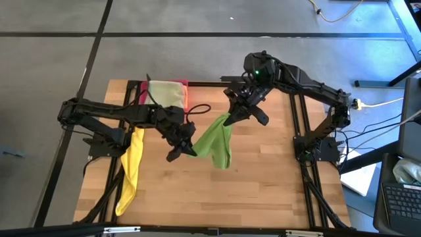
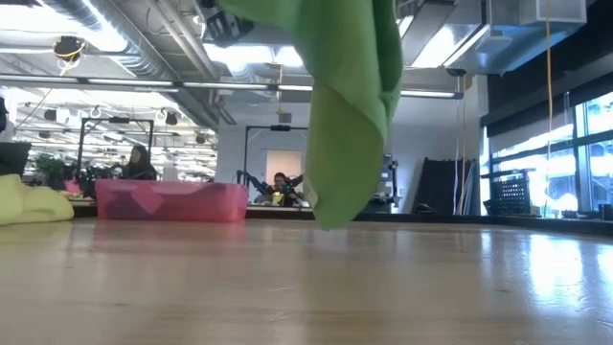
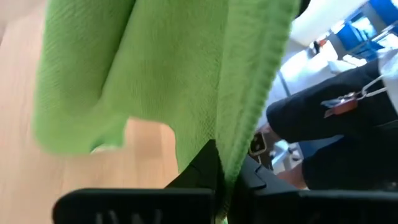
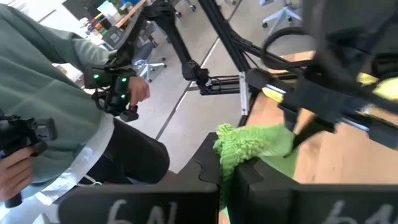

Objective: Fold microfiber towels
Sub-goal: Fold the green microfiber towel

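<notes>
- Right now both grippers pinch one bright green microfiber towel (image 1: 218,139) and hold it up over the middle of the wooden table (image 1: 263,191)
- L gripper (image 1: 187,149): fingers shut on the towel's lower edge; L wrist view shows cloth squeezed betw. the two dark fingers (image 3: 205,168)
- R gripper (image 1: 231,115): closed tight on a top corner; a green tuft sticks out betw. its fingers (image 4: 205,168) in R wrist view
- Low view: the towel hangs in a doubled fold, bottom end just above the tabletop
- Long yellow microfiber towel (image 1: 131,172) lies stretched along the table's left side, under the L arm
- Pink-red rectangular tray (image 1: 182,89) sits at the far edge w/ a pale olive-green cloth (image 1: 165,94) in it
- Person in a grey-green sleeve (image 4: 43,93) stands beyond the table, holding black controllers
</notes>
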You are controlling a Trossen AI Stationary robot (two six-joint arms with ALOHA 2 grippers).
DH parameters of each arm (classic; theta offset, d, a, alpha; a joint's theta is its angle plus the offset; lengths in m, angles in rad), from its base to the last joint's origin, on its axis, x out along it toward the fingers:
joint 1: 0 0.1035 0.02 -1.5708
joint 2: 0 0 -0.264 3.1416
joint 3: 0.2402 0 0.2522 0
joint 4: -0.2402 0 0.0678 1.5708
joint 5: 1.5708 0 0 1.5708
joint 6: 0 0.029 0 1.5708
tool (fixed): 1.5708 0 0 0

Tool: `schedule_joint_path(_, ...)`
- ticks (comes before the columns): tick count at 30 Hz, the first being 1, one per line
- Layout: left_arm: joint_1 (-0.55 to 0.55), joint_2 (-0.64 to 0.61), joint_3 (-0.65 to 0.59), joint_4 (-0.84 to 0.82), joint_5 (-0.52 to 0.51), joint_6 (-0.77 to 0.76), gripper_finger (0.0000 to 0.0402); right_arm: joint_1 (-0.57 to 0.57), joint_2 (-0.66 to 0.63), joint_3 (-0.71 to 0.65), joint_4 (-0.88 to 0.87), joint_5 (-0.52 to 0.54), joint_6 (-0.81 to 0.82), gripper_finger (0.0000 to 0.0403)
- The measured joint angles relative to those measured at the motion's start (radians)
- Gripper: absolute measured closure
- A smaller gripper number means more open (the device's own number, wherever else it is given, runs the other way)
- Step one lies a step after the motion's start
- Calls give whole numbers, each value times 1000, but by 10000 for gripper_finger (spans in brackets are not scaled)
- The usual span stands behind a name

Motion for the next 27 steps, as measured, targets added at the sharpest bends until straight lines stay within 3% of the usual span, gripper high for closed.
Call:
schedule_joint_path(10, -5, -21, 2, -71, -55, -1, 401, -21, -12, -3, -125, 5, -58, 398)
schedule_joint_path(15, -5, -72, 1, -75, -118, -11, 401, -2, -13, -2, -227, 65, -119, 398)
schedule_joint_path(22, -36, -136, 1, -93, -158, -121, 401, 44, -13, -2, -310, 69, -134, 398)
schedule_joint_path(27, -105, -149, 1, -84, -91, -287, 401, 96, -13, -1, -387, 64, -90, 398)
